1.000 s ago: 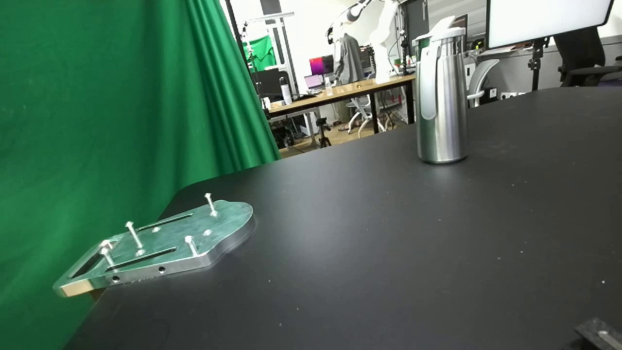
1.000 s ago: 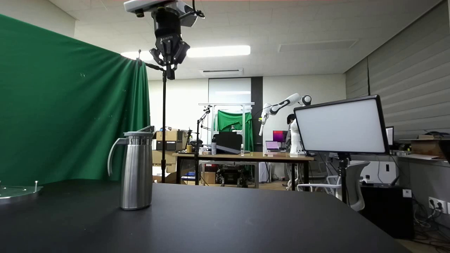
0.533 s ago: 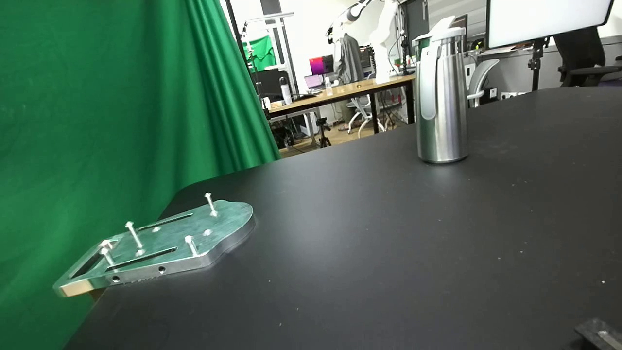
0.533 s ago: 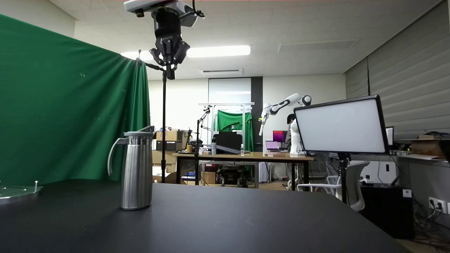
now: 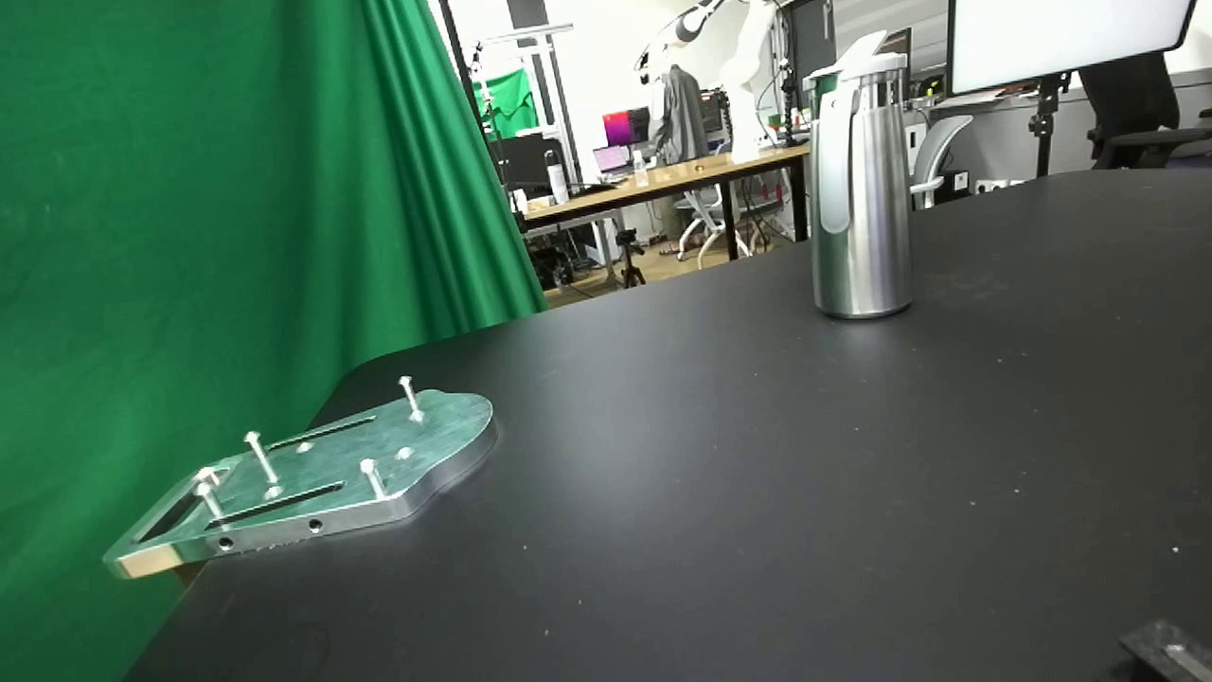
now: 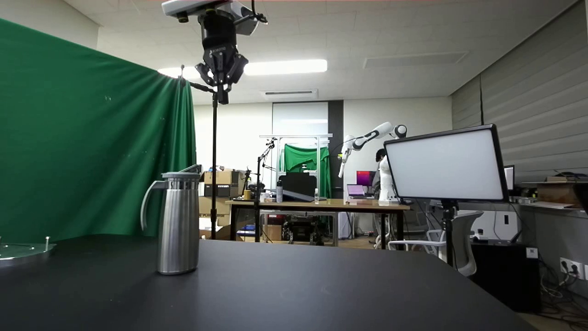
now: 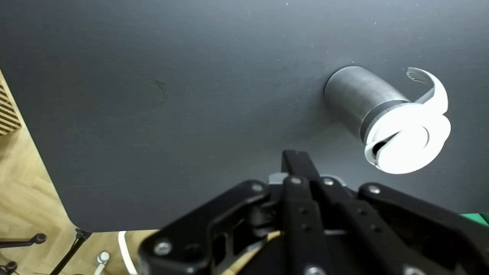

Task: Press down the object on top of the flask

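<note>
Tool [image 6: 223, 95] closed, its fingers [image 7: 300, 162] drawn together in an exterior view and side by side in the wrist view, pointing down, raised above the surface [image 6: 312, 289] and well apart from the flask [image 6: 178, 232]. No readable lettering shows on the tool's body. Flask stands upright on the surface in both exterior views; the flap [image 5: 864, 52] on top of its lid [image 6: 181, 175] is tilted up, and the curved handle [image 6: 144, 211] projects from its side. Metal plate [image 5: 331, 461] fitted with bolts [image 5: 368, 467] lies at the surface's edge, beside a green curtain [image 6: 92, 151]. Beyond, a white-faced panel [image 6: 445, 165] stands on a black post [image 6: 449, 230]; a label [image 6: 531, 253] on a black box [image 6: 505, 278] is too small to read.
</note>
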You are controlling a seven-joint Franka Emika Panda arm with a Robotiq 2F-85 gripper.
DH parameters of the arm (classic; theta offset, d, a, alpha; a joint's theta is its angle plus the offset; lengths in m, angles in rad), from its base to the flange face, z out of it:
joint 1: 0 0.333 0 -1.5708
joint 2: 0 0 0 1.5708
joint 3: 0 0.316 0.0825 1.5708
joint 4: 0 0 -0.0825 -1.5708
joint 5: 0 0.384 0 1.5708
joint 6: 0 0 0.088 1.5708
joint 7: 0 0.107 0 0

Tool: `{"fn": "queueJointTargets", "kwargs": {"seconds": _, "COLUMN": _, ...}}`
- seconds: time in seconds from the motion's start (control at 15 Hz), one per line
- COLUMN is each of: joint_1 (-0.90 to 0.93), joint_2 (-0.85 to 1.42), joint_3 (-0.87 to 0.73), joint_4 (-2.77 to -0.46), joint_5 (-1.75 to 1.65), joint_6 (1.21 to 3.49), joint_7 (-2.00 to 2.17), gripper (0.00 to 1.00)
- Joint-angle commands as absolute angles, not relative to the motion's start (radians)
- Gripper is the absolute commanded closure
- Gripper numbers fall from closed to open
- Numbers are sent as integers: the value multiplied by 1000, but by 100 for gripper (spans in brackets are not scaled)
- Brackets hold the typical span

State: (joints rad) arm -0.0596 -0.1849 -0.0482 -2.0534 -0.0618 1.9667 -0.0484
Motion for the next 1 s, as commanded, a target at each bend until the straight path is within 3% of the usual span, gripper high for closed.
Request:
{"fn": "queueJointTargets", "kwargs": {"seconds": 0.0, "joint_1": -56, "joint_2": -184, "joint_3": -51, "joint_4": -2051, "joint_5": -62, "joint_6": 1964, "joint_7": -48, "gripper": 99}}
{"fn": "queueJointTargets", "kwargs": {"seconds": 0.93, "joint_1": -2, "joint_2": -125, "joint_3": 34, "joint_4": -2064, "joint_5": -120, "joint_6": 2044, "joint_7": 41, "gripper": 100}}
